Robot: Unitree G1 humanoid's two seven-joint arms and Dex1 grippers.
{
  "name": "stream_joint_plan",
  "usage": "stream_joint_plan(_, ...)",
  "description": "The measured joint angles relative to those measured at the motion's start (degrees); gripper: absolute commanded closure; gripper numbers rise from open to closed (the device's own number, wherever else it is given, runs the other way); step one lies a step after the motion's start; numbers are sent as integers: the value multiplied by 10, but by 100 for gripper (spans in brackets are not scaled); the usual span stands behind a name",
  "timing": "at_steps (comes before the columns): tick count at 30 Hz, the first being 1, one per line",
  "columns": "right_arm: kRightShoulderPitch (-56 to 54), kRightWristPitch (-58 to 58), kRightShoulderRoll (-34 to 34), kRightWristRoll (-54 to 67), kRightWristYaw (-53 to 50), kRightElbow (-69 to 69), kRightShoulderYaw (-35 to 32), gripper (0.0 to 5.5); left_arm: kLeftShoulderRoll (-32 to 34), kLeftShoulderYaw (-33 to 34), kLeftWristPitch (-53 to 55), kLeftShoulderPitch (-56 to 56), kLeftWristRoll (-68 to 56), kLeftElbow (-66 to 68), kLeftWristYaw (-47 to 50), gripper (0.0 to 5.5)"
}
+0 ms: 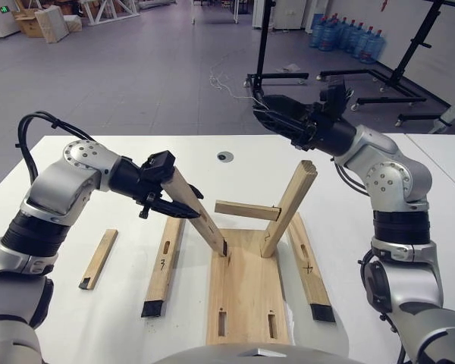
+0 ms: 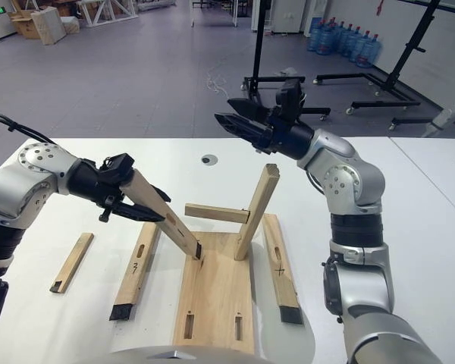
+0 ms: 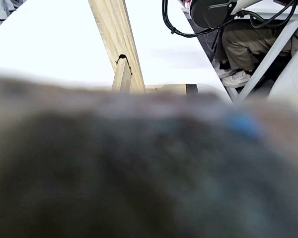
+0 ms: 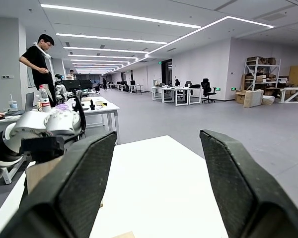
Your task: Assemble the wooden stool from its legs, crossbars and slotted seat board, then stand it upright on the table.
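Assembly half done: left pincer [image 1: 179,207] on a leg, right pincer [image 1: 260,106] free.
Short crossbar [image 1: 98,259] lies toward the surface's [image 1: 76,326] left edge. A marked leg [image 1: 163,265] lies flat beside it, its pencil mark unclear. Left pincer is clamped on the tilted leg [image 1: 203,220], whose foot sits in the seat board [image 1: 246,303] at its far edge. Second leg [image 1: 290,206] stands slotted and carries a crossbar [image 1: 246,210]. Flat right leg [image 1: 311,271] bears a pencilled cross. Right pincer, fingers apart, is raised over the far edge.

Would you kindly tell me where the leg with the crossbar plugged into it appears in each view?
Left eye view: the leg right of centre, leaning, foot in the seat board.
Right eye view: the leg at centre, same lean.
Left wrist view: the leg at upper middle.
Right wrist view: I cannot pick it out.
Shared landmark: the crossbar in its side.
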Motion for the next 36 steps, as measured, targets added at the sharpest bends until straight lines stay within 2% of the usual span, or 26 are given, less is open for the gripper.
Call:
stream_joint_plan(8,66,26,-26,15,-9,-77,-9,242,28,-10,12,-9,2,-7,-12,345)
stream_joint_plan(14,120,93,-68,108,-6,-164,-59,242,61,-6,18,2,-1,-14,-30,345)
stream_joint_plan(18,148,121,-93,142,7,-188,-63,242,63,-1,23,9,-4,-17,-27,345)
stream_joint_plan(21,157,139,-117,165,42,-204,-57,242,68,10,28,25,-11,-33,-18,345)
stream_joint_plan(25,157,138,-146,142,87,-187,-16,242,71,30,35,58,-24,-52,5,345)
stream_joint_plan(36,101,165,-184,138,156,-125,20,242,74,64,46,116,-58,-99,67,345)
